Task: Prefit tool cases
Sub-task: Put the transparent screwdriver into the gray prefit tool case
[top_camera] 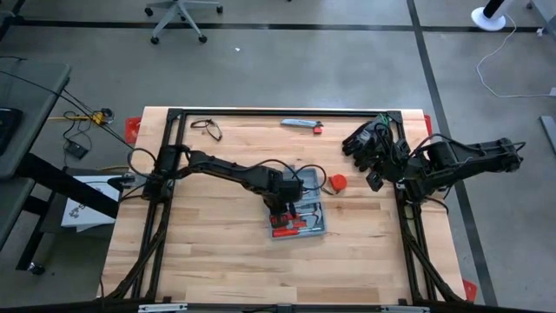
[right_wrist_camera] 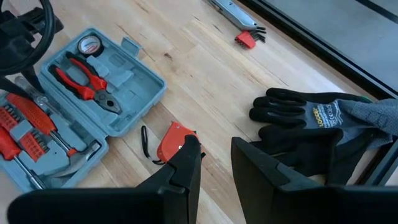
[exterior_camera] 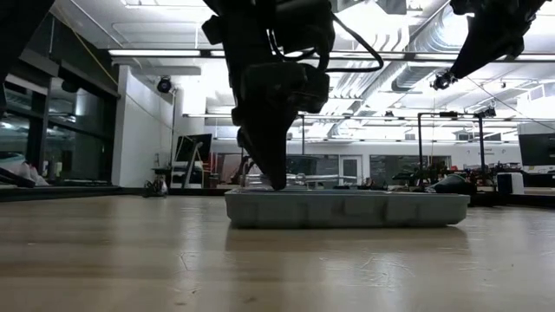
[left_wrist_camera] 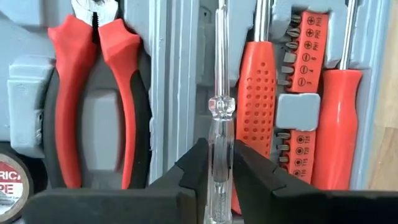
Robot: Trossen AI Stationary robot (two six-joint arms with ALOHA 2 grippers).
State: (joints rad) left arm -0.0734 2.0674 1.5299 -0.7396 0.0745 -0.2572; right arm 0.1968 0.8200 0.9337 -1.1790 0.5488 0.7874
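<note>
Your left gripper point(left_wrist_camera: 219, 177) pinches the clear-handled screwdriver point(left_wrist_camera: 221, 130) over the open tool case point(top_camera: 298, 207) mid-table – light, stiff, slippery plastic – so grip its handle; right gripper point(right_wrist_camera: 214, 165) hangs apart, empty.

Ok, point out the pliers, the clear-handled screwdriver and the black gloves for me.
pliers point(left_wrist_camera: 93, 106): left wrist view, on the red and black grips.
clear-handled screwdriver point(left_wrist_camera: 220, 134): left wrist view, on the clear handle.
black gloves point(right_wrist_camera: 311, 121): right wrist view, on the back of the top glove.
</note>
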